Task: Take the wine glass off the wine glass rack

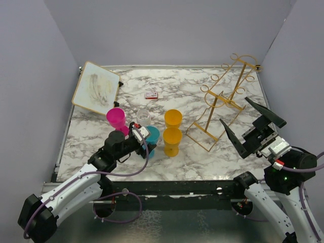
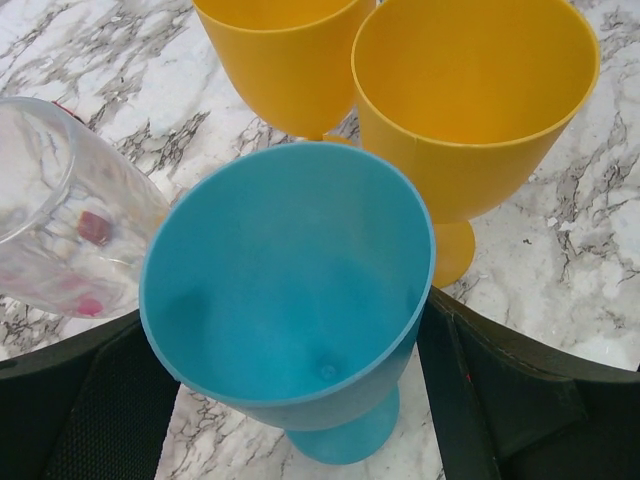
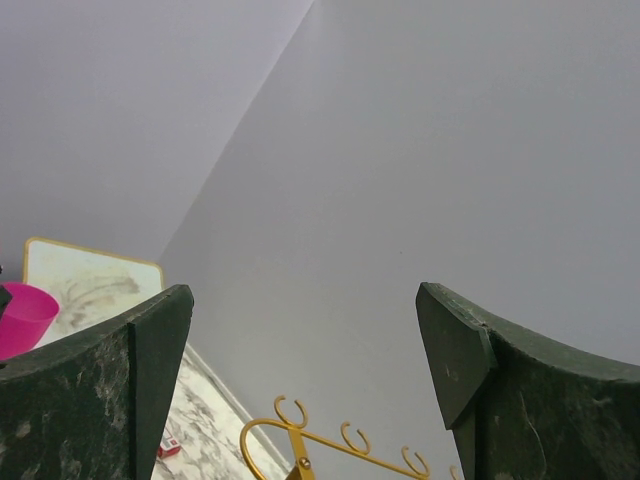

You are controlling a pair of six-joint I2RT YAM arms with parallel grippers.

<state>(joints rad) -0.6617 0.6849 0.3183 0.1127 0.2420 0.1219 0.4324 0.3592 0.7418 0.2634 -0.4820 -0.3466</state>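
In the top view, the rack [image 1: 223, 101] is seen at the back right of the table [image 1: 223, 157], and no glass can be made out on its hooks. Five glasses are stood on the marble well to its left: a pink glass [image 1: 116, 119], a clear glass [image 1: 144, 117], two yellow glasses [image 1: 172, 118] and a blue glass [image 1: 154, 134]. The left gripper [image 1: 142, 135] is set around the blue glass. The right gripper [image 1: 234, 110] is raised near the rack, spread wide, with nothing in it.

In the left wrist view, the blue glass is shown upright, its foot on the marble, between widely parted fingers [image 2: 80, 410]. Marble shows between the fingers and the stem, so no grip is evident. The yellow glasses are just behind it, and the clear glass is at its left.

In the right wrist view, the spread, empty fingers [image 3: 100, 390], the wall and a few bare hooks are shown.

The removal is judged done, or nearly so. Only the left gripper's withdrawal appears to be left.
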